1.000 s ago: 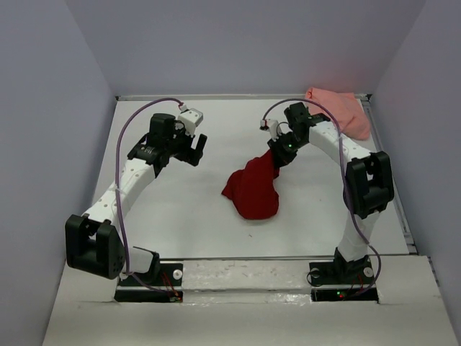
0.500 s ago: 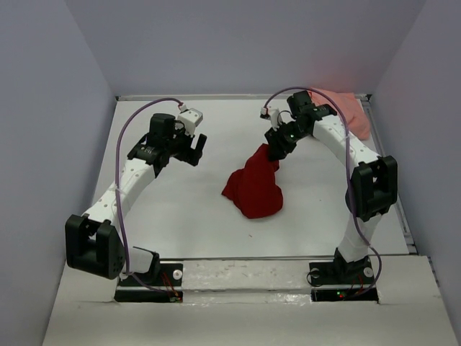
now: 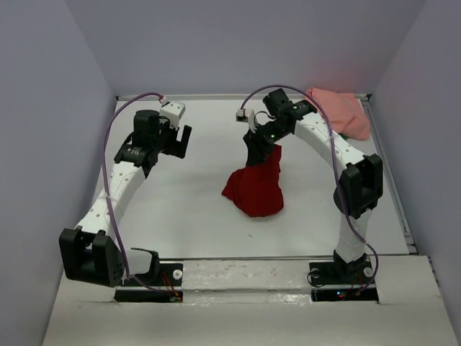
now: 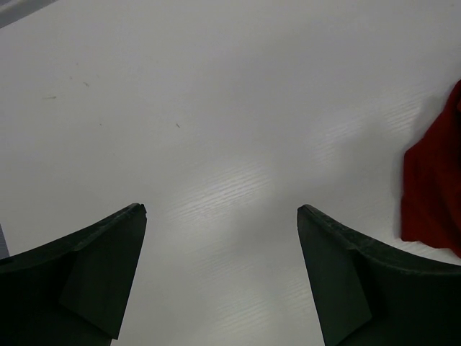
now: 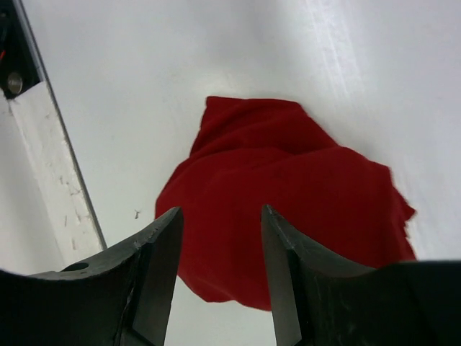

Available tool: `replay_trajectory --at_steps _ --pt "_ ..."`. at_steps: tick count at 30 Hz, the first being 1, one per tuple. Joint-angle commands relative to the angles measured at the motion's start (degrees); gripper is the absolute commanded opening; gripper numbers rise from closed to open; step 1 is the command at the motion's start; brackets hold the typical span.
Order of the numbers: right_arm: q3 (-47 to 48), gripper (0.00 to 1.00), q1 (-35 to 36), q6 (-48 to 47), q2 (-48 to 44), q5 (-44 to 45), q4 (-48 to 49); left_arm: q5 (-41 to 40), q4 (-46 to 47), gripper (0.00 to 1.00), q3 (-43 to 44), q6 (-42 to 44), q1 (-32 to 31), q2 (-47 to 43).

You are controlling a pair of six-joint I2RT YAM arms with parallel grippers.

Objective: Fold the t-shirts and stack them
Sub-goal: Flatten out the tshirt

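A dark red t-shirt (image 3: 253, 189) lies crumpled in a heap at the table's middle, one corner peaking up toward the back. My right gripper (image 3: 253, 153) hovers just above and behind that heap. In the right wrist view it (image 5: 220, 216) is open, with the dark red t-shirt (image 5: 288, 194) lying below and nothing between the fingers. A salmon pink t-shirt (image 3: 338, 112) is bunched in the back right corner. My left gripper (image 3: 178, 144) hangs open over bare table at the back left. In its wrist view (image 4: 220, 209) only an edge of the dark red t-shirt (image 4: 432, 187) shows at the right.
Grey walls enclose the white table (image 3: 180, 216) on three sides. A metal rail (image 3: 400, 209) runs along its right edge, and the front rail (image 5: 43, 158) shows in the right wrist view. Both arm bases sit at the near edge.
The right gripper has opened and let go of the dark red t-shirt, then shifted left and back. The shirt has settled into a heap. The left arm has drawn a little left and back.
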Motion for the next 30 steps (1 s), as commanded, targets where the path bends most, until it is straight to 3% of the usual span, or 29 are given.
replay_trajectory --at_steps 1,3,14,19,30 --pt "-1.85 0.54 2.12 -0.67 -1.66 1.41 -1.63 -0.3 1.31 0.96 0.72 -0.46 0.74 -3.84" --pt "-4.83 0.55 1.6 -0.67 -3.59 6.24 0.65 -0.21 1.22 0.96 0.9 -0.46 0.83 -3.75" --pt "-14.07 0.62 -3.68 -2.34 -14.4 15.21 0.83 1.02 0.69 0.96 2.83 -0.55 1.0 -2.43" --pt "-21.0 0.7 -3.68 -2.16 -16.16 16.53 1.8 1.19 0.52 0.96 3.36 -0.55 1.26 -2.17" --pt "-26.55 0.73 -4.29 -1.55 -13.53 14.7 5.32 1.46 0.34 0.96 2.75 -0.37 1.27 -3.31"
